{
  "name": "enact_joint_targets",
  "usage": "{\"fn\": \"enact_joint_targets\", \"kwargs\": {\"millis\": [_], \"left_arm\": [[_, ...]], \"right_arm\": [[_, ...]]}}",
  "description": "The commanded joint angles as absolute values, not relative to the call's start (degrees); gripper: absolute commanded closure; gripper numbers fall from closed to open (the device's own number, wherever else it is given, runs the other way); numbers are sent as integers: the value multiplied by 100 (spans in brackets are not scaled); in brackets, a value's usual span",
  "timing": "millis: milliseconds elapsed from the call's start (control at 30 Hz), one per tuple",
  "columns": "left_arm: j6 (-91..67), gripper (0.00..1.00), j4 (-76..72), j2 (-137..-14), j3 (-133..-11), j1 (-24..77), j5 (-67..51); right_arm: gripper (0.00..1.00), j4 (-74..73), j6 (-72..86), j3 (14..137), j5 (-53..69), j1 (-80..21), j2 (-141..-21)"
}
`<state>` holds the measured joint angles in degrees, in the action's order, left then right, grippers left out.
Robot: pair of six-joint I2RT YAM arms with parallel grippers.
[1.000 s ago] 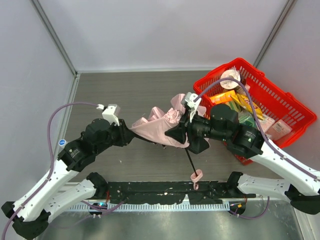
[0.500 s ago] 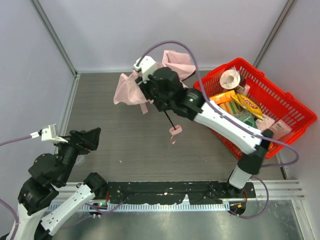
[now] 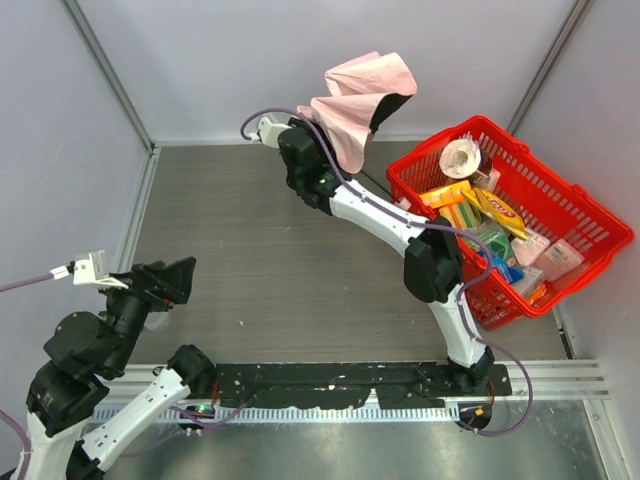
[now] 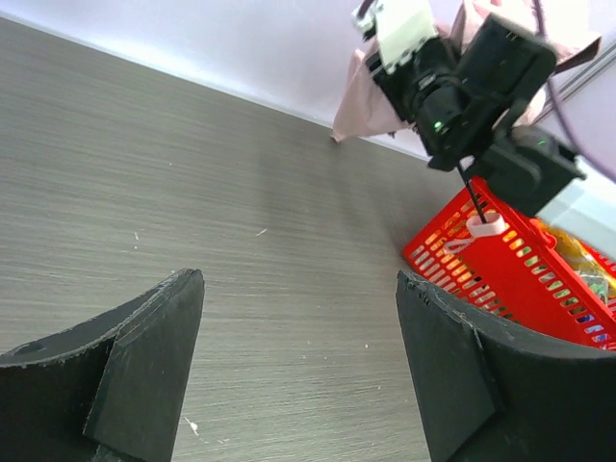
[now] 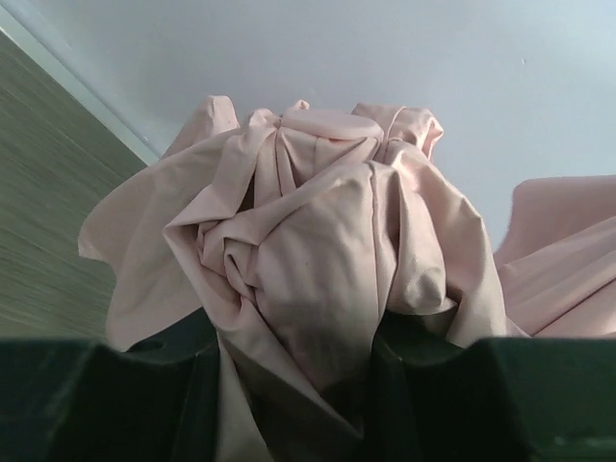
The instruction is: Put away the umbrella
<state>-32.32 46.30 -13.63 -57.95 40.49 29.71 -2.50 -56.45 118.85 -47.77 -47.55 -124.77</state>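
Red basket (image 3: 560,178) (packed with groceries) sits right of the umbrella (image 3: 358,95), which my right tool (image 5: 294,361) clamps aloft by the back wall; left tool (image 4: 298,294) wide, empty, over grey worktop (image 3: 250,250)

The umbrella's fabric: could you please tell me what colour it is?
The umbrella fabric is plain pale pink, clearest in the right wrist view.
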Motion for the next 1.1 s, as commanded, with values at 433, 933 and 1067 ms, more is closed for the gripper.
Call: {"fn": "enact_joint_targets", "kwargs": {"millis": [433, 933, 1067], "left_arm": [[-3972, 18, 4922, -826, -5388, 4034, 2628], [-5387, 36, 4544, -1266, -4729, 4034, 1759], [-5703, 39, 4395, -1415, -4606, 4043, 1363]], "right_arm": [[100, 372, -4204, 8536, -4615, -6047, -12358], [100, -2476, -2330, 7769, 146, -5836, -12093], [100, -2829, -1864, 7910, 1299, -5652, -12471]]}}
